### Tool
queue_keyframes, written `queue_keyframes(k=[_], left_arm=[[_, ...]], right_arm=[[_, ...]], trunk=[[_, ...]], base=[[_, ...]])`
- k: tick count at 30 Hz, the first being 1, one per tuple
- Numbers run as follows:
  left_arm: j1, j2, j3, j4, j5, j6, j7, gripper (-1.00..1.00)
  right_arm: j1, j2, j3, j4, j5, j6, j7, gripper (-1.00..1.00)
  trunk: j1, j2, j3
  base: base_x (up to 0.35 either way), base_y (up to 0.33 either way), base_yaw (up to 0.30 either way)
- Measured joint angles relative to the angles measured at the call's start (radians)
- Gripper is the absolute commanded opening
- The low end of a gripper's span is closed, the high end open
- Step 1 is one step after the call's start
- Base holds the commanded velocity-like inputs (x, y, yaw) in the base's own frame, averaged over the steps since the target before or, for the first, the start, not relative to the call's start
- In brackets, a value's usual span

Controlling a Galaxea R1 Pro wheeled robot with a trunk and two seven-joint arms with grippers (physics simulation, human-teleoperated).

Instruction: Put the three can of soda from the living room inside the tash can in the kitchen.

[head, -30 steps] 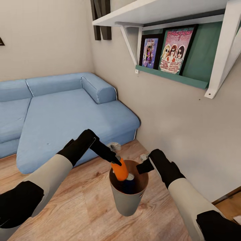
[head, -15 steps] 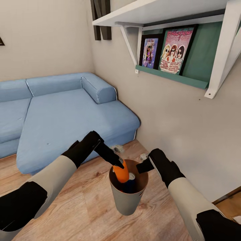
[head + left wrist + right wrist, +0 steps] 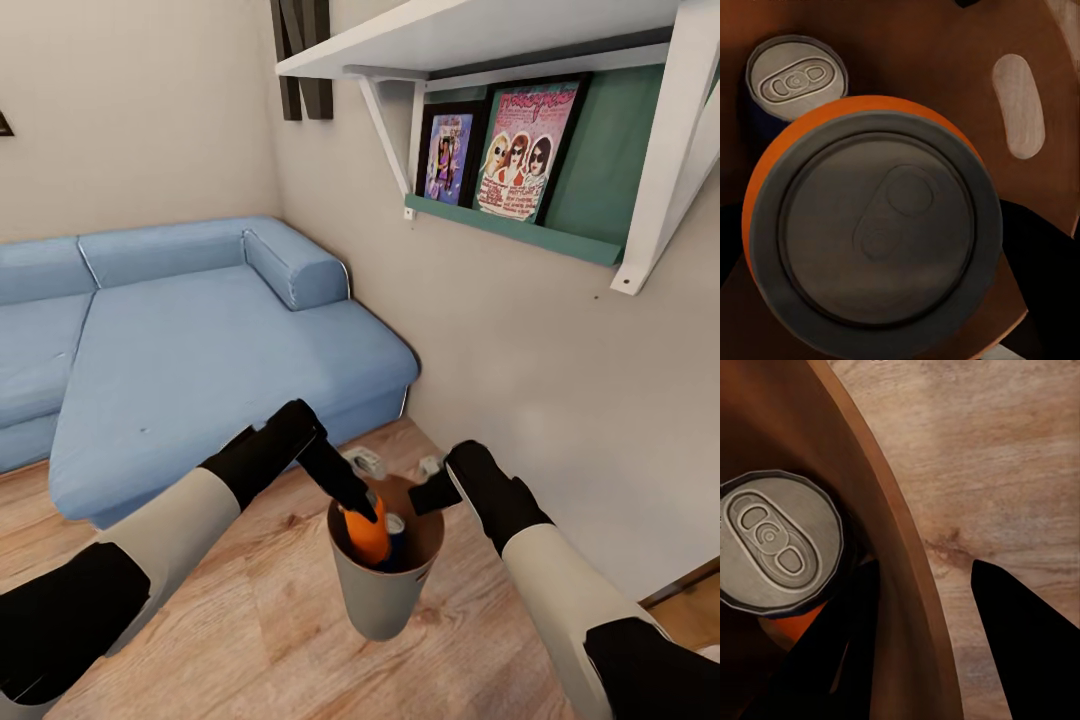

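Observation:
My right gripper [image 3: 432, 493] holds up the tash can [image 3: 380, 600], a pale tapered bucket with a copper-brown inside; it is shut on the rim, one finger [image 3: 847, 660] inside the wall [image 3: 896, 555] and one outside. An orange can of soda [image 3: 368, 537] stands tilted inside the bin, with my left gripper [image 3: 358, 503] shut on its upper end. Its grey top [image 3: 874, 225] is close in the left wrist view. A dark blue can [image 3: 393, 523] stands beside it inside the bin, silver top [image 3: 795, 75] up. The right wrist view shows a can top [image 3: 776, 540] with orange below it.
This is the living room. A blue L-shaped sofa [image 3: 180, 330] lies ahead on the left. A wall with a white shelf [image 3: 480, 40] and framed posters [image 3: 520, 150] stands close on the right. Light wood floor [image 3: 270, 620] runs under the bin.
My left gripper has moved right and down, taking the orange can deeper into the bin. The right gripper and the bin have stayed put.

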State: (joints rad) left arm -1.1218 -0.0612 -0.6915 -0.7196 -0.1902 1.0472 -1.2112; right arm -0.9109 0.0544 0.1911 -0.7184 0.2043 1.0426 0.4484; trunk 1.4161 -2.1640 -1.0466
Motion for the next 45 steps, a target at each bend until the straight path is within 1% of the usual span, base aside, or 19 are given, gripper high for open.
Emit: queue_keyframes(k=[3, 4, 5, 9, 11, 14, 17, 19, 24, 34, 35, 42, 45], left_arm=[[0.000, -0.009, -0.002, 0.001, -0.001, 0.000, 0.001, -1.00], [0.000, -0.017, -0.003, 0.001, 0.002, 0.000, 0.002, -1.00], [0.000, -0.020, -0.004, 0.001, 0.000, 0.000, 0.002, -1.00], [0.001, -0.039, -0.008, 0.002, 0.001, 0.000, 0.024, -1.00], [0.003, -0.045, -0.010, 0.002, 0.000, 0.000, 0.033, -1.00], [0.007, -0.048, -0.013, 0.016, -0.002, 0.000, 0.050, -1.00], [0.016, -0.052, -0.017, 0.044, -0.001, -0.001, 0.099, -1.00], [0.020, -0.054, -0.018, 0.052, 0.001, 0.000, 0.115, -1.00], [0.025, -0.056, -0.021, 0.060, 0.003, 0.000, 0.132, -1.00], [0.029, -0.062, -0.023, 0.062, 0.004, 0.000, 0.136, -1.00], [0.031, -0.062, -0.023, 0.062, 0.003, 0.000, 0.136, 1.00], [0.041, -0.061, -0.023, 0.062, 0.002, 0.000, 0.144, 1.00], [0.042, -0.057, -0.022, 0.061, 0.004, 0.000, 0.148, 1.00]], right_arm=[[-0.007, 0.002, -0.001, 0.004, -0.001, 0.000, -0.001, -1.00], [-0.014, 0.008, -0.001, 0.011, 0.005, -0.001, -0.001, -1.00], [-0.017, 0.010, -0.001, 0.013, 0.002, -0.001, -0.001, -1.00], [-0.026, 0.022, -0.001, 0.023, -0.008, 0.002, -0.004, -1.00], [-0.039, 0.026, -0.002, 0.030, -0.005, 0.001, -0.013, -1.00], [-0.047, 0.029, -0.002, 0.034, 0.005, -0.001, -0.021, -1.00], [-0.051, 0.032, -0.003, 0.038, -0.001, 0.001, -0.024, -1.00], [-0.052, 0.032, -0.003, 0.040, -0.005, 0.001, -0.025, -1.00], [-0.053, 0.033, -0.003, 0.041, 0.002, 0.000, -0.026, -1.00], [-0.053, 0.033, -0.003, 0.042, 0.000, 0.000, -0.026, -1.00], [-0.053, 0.033, -0.003, 0.042, -0.001, 0.001, -0.026, -1.00], [-0.054, 0.032, -0.003, 0.042, 0.005, 0.000, -0.026, -1.00], [-0.053, 0.032, -0.003, 0.042, -0.001, 0.001, -0.026, -1.00]], trunk=[[0.000, 0.000, 0.000], [0.000, 0.000, 0.000], [0.000, 0.000, 0.000], [0.000, 0.000, 0.000], [0.000, 0.000, 0.000], [0.000, 0.000, 0.000], [0.000, 0.000, 0.000], [0.000, 0.000, 0.000], [0.000, 0.000, 0.000], [0.000, 0.000, 0.000], [0.000, 0.000, 0.000], [0.000, 0.000, 0.000], [0.000, 0.000, 0.000]], base=[[0.000, 0.000, 0.000], [0.000, 0.000, 0.000], [0.000, 0.000, 0.000], [0.000, 0.000, 0.000], [0.000, 0.000, 0.000], [0.000, 0.000, 0.000], [0.000, 0.000, 0.000], [0.000, 0.000, 0.000], [0.000, 0.000, 0.000], [0.000, 0.000, 0.000], [0.000, 0.000, 0.000], [0.000, 0.000, 0.000], [0.000, 0.000, 0.000]])
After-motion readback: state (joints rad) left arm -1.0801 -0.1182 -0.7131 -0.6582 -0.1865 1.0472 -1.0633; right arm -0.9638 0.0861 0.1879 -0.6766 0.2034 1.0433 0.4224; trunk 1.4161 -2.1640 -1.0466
